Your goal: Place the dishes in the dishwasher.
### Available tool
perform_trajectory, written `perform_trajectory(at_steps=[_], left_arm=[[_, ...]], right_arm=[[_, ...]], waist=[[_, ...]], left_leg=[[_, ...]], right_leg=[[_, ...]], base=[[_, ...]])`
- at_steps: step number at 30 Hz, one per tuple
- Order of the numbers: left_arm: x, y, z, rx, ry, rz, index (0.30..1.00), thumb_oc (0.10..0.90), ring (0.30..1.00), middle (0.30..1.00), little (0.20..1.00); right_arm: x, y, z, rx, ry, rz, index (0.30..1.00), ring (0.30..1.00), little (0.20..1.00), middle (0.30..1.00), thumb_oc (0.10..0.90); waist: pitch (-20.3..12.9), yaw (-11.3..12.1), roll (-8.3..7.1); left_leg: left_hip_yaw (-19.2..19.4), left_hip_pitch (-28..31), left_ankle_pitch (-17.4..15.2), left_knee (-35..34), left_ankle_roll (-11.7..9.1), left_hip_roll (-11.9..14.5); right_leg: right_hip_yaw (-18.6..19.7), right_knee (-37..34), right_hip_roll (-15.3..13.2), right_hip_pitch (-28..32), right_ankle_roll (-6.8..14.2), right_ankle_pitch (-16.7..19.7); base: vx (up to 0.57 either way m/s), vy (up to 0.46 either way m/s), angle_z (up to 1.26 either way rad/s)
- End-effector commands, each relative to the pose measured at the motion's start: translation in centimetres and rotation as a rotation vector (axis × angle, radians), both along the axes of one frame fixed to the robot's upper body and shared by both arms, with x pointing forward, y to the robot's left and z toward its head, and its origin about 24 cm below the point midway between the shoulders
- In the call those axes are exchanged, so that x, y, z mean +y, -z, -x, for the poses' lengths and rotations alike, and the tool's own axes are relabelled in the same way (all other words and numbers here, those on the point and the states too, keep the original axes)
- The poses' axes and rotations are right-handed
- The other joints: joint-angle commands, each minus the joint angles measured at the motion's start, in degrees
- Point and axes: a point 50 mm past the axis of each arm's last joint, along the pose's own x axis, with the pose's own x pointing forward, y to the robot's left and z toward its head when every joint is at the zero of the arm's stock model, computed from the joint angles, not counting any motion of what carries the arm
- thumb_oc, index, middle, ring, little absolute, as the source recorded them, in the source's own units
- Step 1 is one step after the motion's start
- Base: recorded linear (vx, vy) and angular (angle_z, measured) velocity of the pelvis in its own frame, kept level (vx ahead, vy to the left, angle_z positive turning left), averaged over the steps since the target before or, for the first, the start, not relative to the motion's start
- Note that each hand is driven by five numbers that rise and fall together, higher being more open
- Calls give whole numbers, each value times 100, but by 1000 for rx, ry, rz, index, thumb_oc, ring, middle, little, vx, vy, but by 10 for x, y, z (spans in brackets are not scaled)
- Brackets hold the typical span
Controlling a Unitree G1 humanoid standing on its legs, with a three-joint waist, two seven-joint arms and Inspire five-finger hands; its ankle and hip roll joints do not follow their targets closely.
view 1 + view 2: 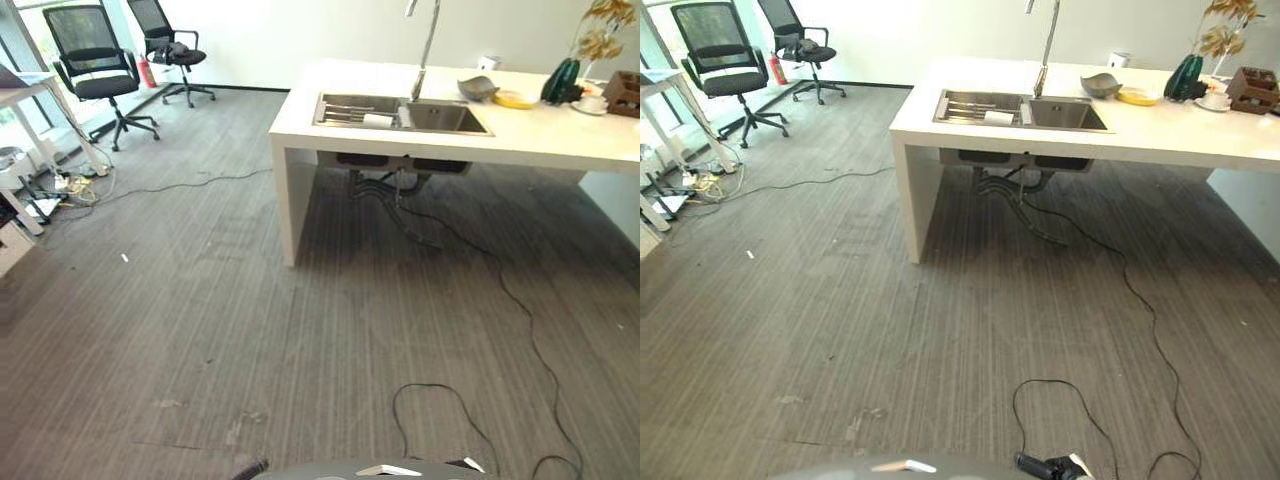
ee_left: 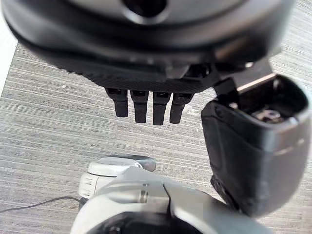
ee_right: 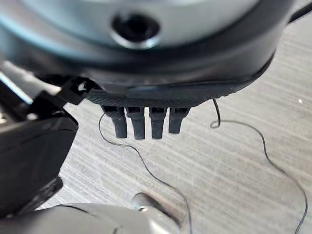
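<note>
Far ahead stands a white counter (image 1: 450,140) with a steel sink (image 1: 400,112) and a tall faucet (image 1: 428,45). A small white block (image 1: 378,120) lies in the sink. On the counter to its right sit a grey bowl (image 1: 477,88), a yellow plate (image 1: 515,99) and a cup on a saucer (image 1: 592,104). My left hand (image 2: 146,105) hangs over the grey floor, fingers straight, holding nothing. My right hand (image 3: 146,122) hangs the same way, open and empty, above the floor.
A green vase (image 1: 560,82) and a wooden rack (image 1: 625,95) stand at the counter's far right. Two black office chairs (image 1: 95,70) and a desk (image 1: 20,90) are at the far left. A long cable (image 1: 520,310) runs from under the sink. Wide carpet lies between me and the counter.
</note>
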Motion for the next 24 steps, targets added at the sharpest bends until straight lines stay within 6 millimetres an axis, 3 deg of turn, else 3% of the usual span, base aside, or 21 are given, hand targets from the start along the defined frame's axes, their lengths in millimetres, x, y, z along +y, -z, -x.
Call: perform_trajectory(at_steps=[1,15,16,24], left_arm=[[-19,-1,-36,-94,32,47,900,800,900,900,900],[-26,-1,-42,-122,43,66,900,800,900,900,900],[-29,-1,-46,-143,40,66,900,800,900,900,900],[-33,-2,-52,-169,5,68,900,800,900,900,900]], right_arm=[[15,0,-16,-29,-101,-41,900,900,900,900,800],[14,3,-6,14,8,-52,900,900,900,900,800],[12,3,-5,-3,106,-68,900,900,900,900,800],[8,1,-12,-54,244,-95,900,900,900,900,800]], waist=[[159,-49,-141],[149,-49,-143],[158,-69,-131],[219,-146,-87]], left_leg=[[-162,124,217,-398,-281,-38],[-198,164,180,-398,-267,-56],[-192,164,184,-398,-269,-55],[-191,145,207,-398,-295,-39]], right_leg=[[333,-1119,-294,687,601,405],[302,-1119,-308,725,594,382],[299,-1119,-310,734,592,380],[267,-1119,-299,709,571,388]], base=[[-4,7,3],[0,0,1],[0,0,0],[0,0,0]])
